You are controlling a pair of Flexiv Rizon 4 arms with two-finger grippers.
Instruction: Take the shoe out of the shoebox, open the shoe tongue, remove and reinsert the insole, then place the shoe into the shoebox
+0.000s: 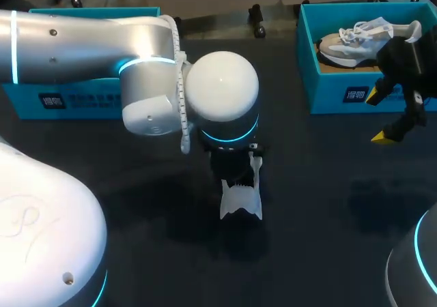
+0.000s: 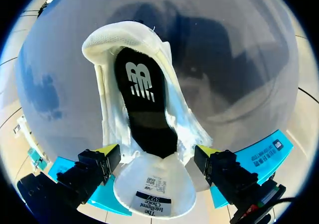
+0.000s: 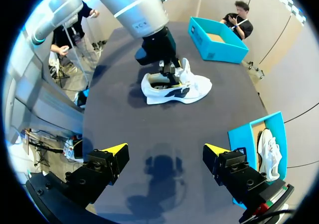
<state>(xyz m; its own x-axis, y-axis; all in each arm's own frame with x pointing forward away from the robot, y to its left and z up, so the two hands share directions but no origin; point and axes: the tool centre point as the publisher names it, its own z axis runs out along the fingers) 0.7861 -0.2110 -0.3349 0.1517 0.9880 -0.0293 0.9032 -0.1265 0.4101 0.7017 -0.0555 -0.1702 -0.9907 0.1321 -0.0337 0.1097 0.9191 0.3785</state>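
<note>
Over the shoe [image 3: 174, 89] on the counter [image 3: 149, 129], the left tool [image 2: 157, 151] spreads astride the raised tongue [image 2: 154, 184] (baring the insole [image 2: 144, 104], I judge); the right tool [image 3: 165, 149], spread and empty, waits well apart from the shoe.

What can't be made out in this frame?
Head view: shoe mostly hidden under left arm; left shoebox interior blocked by it too.
Right wrist view: right shoebox partly covered by right hand.
</note>
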